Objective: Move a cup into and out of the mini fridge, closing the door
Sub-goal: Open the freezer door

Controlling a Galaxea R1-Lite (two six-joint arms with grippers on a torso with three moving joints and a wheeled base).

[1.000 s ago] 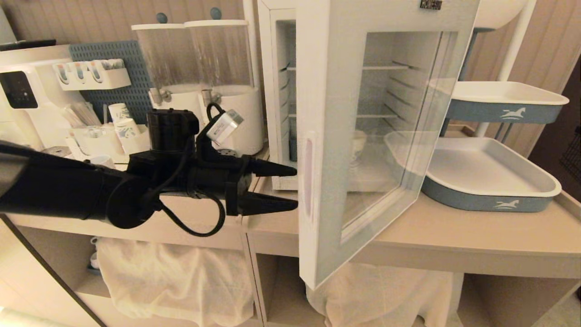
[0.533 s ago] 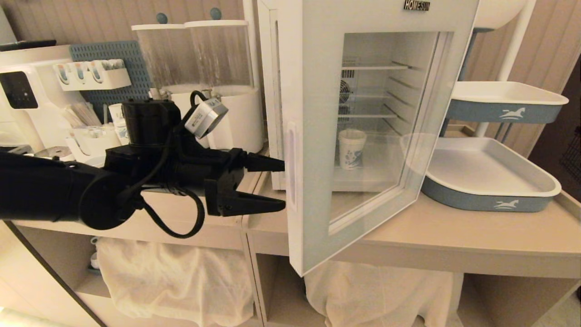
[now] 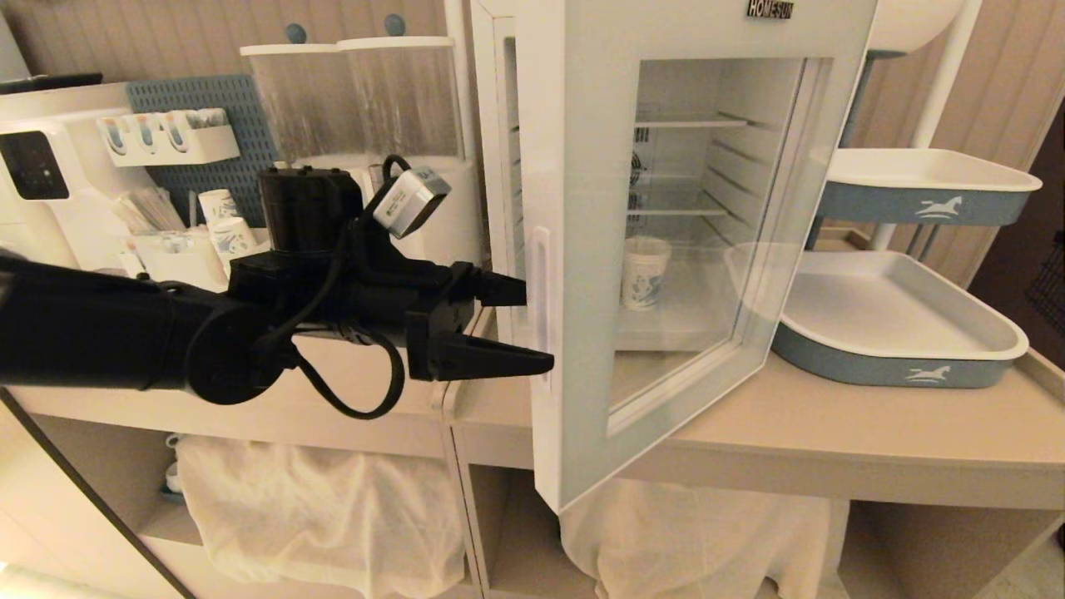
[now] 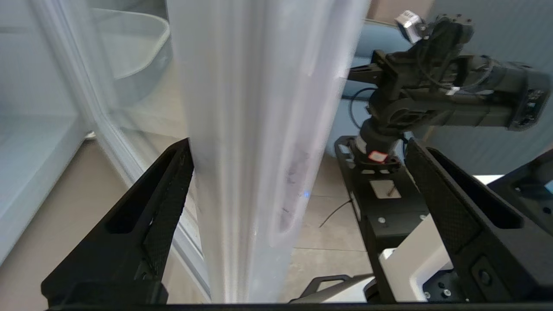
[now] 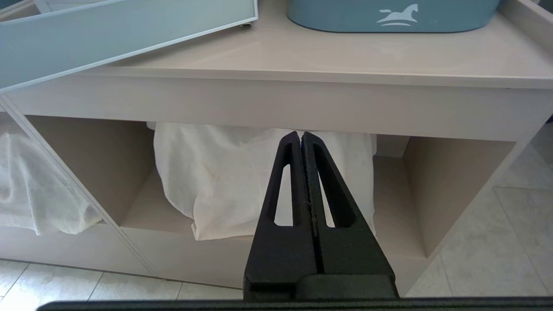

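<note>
From the head view the left gripper (image 3: 532, 329) reaches level toward the free edge of the door (image 3: 582, 249), its two tapered black fingers spread wide, one on either side of that edge beside the long narrow recess (image 3: 542, 304). The left wrist view shows what the head view cannot: the door's edge (image 4: 259, 151) runs as a pale, blurred band between the fingers (image 4: 147, 224), one of them right against it, and whether it presses cannot be told. The door stands partly open on the mini fridge (image 3: 491, 166), a white box with a glass window and small dark lettering reading HOMESUN (image 3: 770, 9) at the top. Through the glass the cup (image 3: 645, 273), white paper with a blue print, stands upright on the fridge floor under the wire shelves (image 3: 691, 123). The right wrist view shows the right gripper (image 5: 301, 136), fingers pressed together, holding nothing, pointing at a white cloth (image 5: 224, 181) in an open cubby under the beige counter (image 5: 345, 60); a blue tray (image 5: 389, 17) bearing a white horse emblem sits above.
</note>
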